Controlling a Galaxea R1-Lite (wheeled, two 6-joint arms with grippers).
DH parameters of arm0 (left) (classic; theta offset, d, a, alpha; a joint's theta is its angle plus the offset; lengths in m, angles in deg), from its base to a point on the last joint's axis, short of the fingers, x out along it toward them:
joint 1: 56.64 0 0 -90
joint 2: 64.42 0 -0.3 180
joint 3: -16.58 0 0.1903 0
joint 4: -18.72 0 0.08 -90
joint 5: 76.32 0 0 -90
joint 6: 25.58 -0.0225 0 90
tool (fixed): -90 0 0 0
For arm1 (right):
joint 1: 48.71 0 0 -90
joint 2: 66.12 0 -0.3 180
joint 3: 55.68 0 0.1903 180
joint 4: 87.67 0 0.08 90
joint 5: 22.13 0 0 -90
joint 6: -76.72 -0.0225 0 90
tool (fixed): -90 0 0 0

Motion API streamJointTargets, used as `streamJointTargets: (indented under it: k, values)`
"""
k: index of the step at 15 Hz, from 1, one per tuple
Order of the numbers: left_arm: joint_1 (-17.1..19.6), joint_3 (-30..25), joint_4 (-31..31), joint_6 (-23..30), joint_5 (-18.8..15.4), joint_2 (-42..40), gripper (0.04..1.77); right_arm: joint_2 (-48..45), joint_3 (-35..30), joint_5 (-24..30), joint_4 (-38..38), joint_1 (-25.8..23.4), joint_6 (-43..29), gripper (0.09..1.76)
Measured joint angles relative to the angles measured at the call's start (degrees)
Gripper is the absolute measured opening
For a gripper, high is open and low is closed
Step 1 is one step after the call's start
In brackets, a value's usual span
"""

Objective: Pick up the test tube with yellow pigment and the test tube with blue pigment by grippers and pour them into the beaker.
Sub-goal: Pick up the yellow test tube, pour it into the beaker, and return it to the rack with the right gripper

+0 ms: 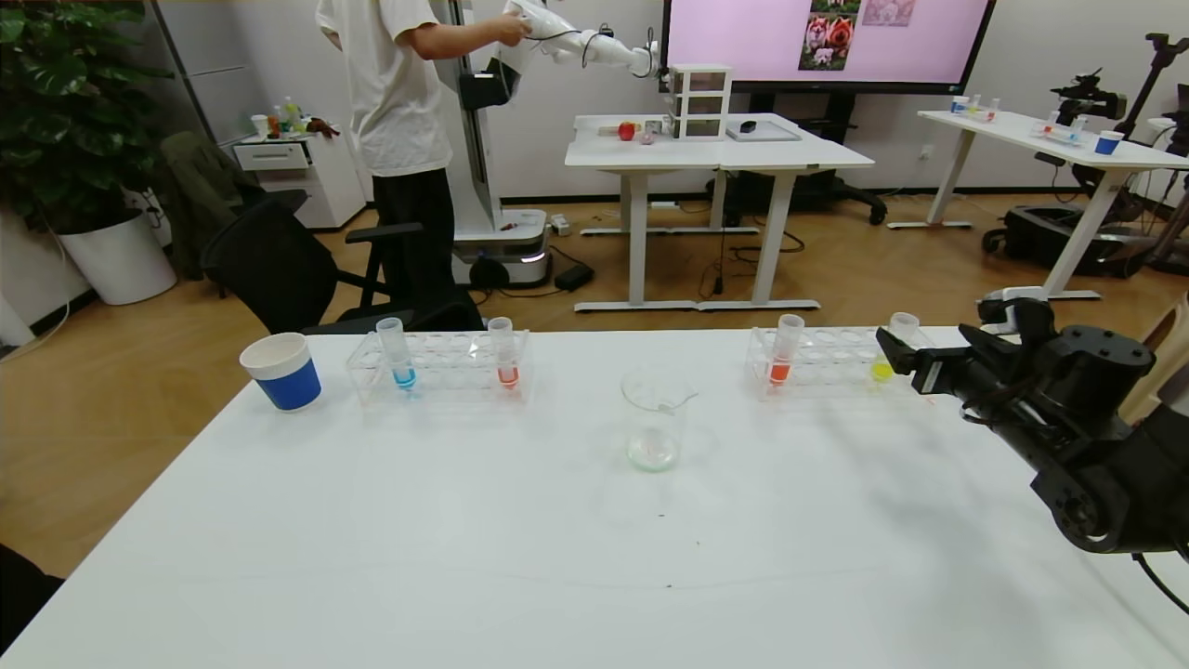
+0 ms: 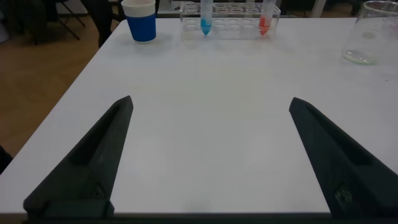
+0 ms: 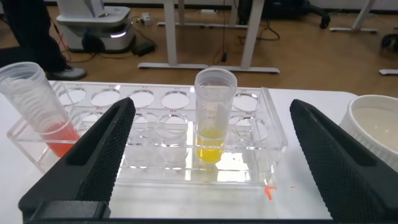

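Note:
The test tube with yellow pigment (image 1: 882, 368) stands upright in the clear right rack (image 1: 822, 370). My right gripper (image 1: 890, 355) is open just in front of it. In the right wrist view the tube (image 3: 214, 118) stands between the spread fingers of that gripper (image 3: 211, 104), touching neither. The test tube with blue pigment (image 1: 401, 360) stands in the left rack (image 1: 446, 370); it also shows far off in the left wrist view (image 2: 206, 18). The beaker (image 1: 656, 418) stands mid-table between the racks. My left gripper (image 2: 211, 109) is open and empty, low over the table's near left part.
An orange-red tube (image 1: 504, 358) shares the left rack, another (image 1: 783, 358) the right rack. A blue-and-white paper cup (image 1: 281, 370) stands at the far left. A white cup (image 3: 376, 130) sits close beside the right rack. A person and other desks are beyond the table.

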Motion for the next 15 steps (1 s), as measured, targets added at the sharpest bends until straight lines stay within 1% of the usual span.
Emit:
streamJointTargets:
  k: [4,12,13,14,15]
  values:
    - [0.0,0.0,0.02,-0.02,0.0,0.0,1.75,4.16,3.88,0.13,0.2,0.04,0.05,1.74]
    - [0.0,0.0,0.0,-0.02,0.0,0.0,1.75,10.17,15.18,0.13,2.18,-0.18,0.05,1.74]
    - [0.0,0.0,0.0,0.0,0.02,0.0,1.75,10.72,16.14,0.11,2.27,-0.18,0.05,1.66]
    - [0.0,0.0,0.0,-0.02,-0.02,0.0,1.75,11.15,16.97,0.13,2.29,-0.11,0.05,1.42]
    - [0.0,0.0,-0.02,0.0,0.0,0.0,1.75,11.43,17.49,0.13,2.29,0.0,0.05,1.04]
